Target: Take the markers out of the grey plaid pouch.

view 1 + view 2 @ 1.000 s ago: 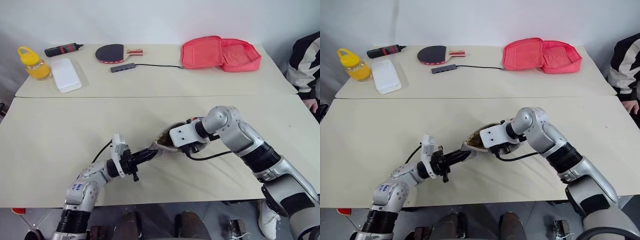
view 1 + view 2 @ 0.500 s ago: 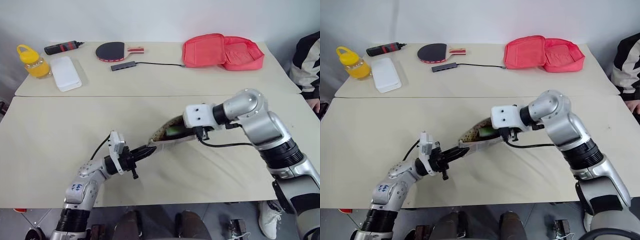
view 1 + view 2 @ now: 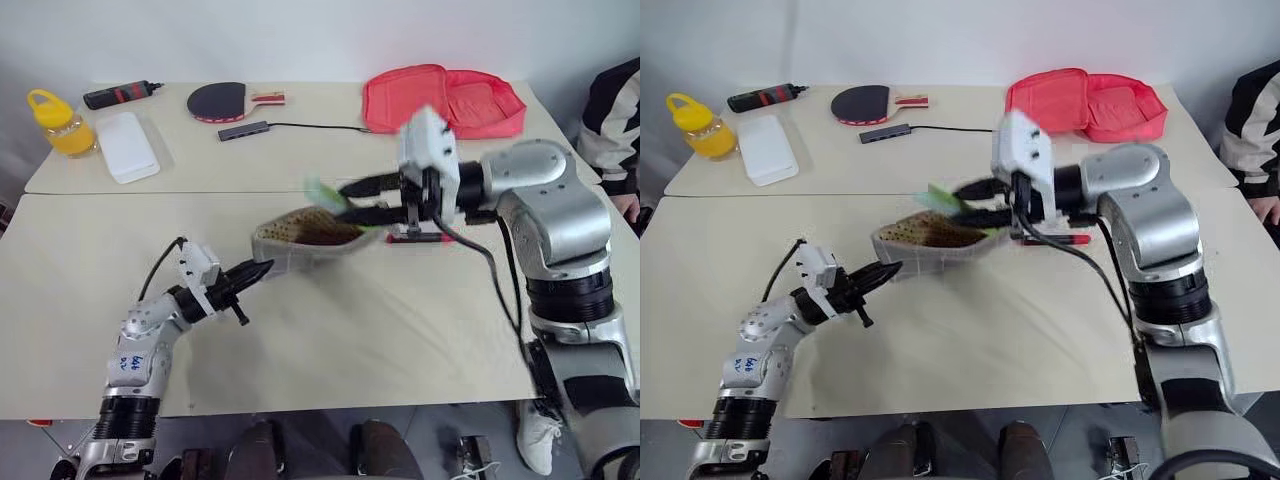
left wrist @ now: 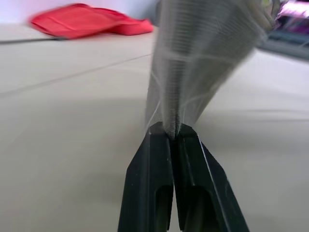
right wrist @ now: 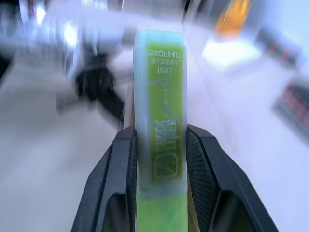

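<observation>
Aloft, right gripper (image 5: 159,145) level, clamping green marker (image 5: 160,111).

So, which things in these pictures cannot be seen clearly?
- Green marker: its lower end is cut off by the right wrist view's edge.
- Grey plaid pouch: deep inside is dark in the eye views; contents unclear.
- Person: cut off by the edge.

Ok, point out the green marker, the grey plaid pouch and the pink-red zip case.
green marker (image 5: 160,140): right wrist view, printed barrel between the fingers.
grey plaid pouch (image 3: 292,247): left eye view, outer grey side.
pink-red zip case (image 3: 410,92): left eye view, left flap.
</observation>
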`<state>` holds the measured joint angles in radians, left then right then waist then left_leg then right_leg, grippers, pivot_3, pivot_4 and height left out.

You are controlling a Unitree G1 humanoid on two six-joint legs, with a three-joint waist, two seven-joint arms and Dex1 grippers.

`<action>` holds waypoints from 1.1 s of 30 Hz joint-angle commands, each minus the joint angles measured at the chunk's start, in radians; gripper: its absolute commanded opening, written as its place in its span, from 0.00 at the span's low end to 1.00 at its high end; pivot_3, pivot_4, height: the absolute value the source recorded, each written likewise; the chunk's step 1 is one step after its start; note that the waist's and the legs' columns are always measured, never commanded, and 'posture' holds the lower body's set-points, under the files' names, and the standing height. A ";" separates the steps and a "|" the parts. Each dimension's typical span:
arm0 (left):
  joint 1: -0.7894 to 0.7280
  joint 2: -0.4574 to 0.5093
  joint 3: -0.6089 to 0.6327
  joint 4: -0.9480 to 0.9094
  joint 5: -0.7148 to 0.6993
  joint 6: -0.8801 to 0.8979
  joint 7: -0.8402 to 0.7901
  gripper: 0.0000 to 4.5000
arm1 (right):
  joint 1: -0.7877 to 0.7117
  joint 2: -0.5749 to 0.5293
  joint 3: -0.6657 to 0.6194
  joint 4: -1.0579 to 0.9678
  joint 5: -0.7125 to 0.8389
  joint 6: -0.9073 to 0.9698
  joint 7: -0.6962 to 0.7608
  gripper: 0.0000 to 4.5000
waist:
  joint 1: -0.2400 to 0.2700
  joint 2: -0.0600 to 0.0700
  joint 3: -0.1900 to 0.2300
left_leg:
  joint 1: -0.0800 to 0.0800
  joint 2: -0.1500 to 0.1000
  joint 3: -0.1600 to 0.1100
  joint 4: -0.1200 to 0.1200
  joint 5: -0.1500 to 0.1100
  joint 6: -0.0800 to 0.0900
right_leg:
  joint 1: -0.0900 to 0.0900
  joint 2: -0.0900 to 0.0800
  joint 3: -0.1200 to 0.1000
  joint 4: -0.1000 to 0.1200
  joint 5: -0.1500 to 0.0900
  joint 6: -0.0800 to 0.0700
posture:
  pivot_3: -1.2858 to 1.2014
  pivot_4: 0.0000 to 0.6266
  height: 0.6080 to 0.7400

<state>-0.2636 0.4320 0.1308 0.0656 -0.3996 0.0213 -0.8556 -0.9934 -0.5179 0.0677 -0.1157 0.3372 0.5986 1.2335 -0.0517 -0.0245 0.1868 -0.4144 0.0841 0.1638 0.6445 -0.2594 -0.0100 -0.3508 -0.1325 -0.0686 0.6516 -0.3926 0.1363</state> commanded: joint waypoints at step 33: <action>0.120 0.188 -0.017 0.027 0.371 -0.434 0.256 0.36 | 0.372 -0.312 0.162 0.268 -0.387 -0.563 -0.049 0.66 | 0.020 -0.002 0.004 | -0.008 0.001 0.013 0.005 0.001 0.000 | -0.019 -0.001 0.004 0.010 0.001 0.001 | 0.52 0.24 1.00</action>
<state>-0.1505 0.6050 0.0959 0.1305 0.0082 -0.4072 -0.5870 -0.6259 -0.8181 0.2489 0.1609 -0.0519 0.0427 1.1836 -0.0320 -0.0263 0.1905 -0.4227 0.0854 0.1772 0.6492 -0.2588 -0.0098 -0.3703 -0.1336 -0.0652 0.6619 -0.3917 0.1374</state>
